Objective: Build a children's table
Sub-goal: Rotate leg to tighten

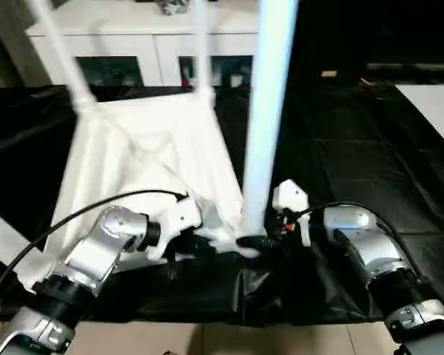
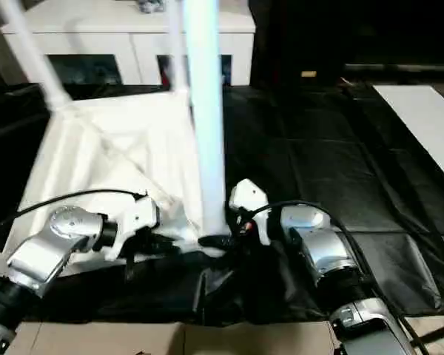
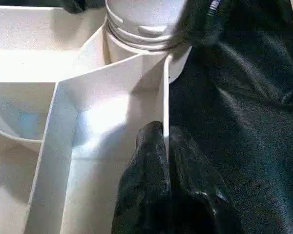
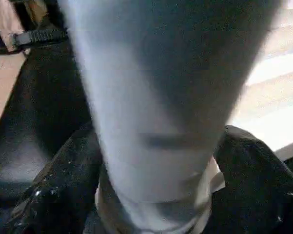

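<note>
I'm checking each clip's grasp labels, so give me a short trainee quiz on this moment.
1. True or false: the white plastic rectangular table top lies ribbed side up on the black sheet.
2. What is the left end effector pinching? A) a thin wall of the table top, B) the black sheet, C) nothing.
3. Fill in: the right end effector sits at the ___ of the nearest long white tube leg, which stands upright in a corner socket.

Key: 1 true; 2 A; 3 base.
</note>
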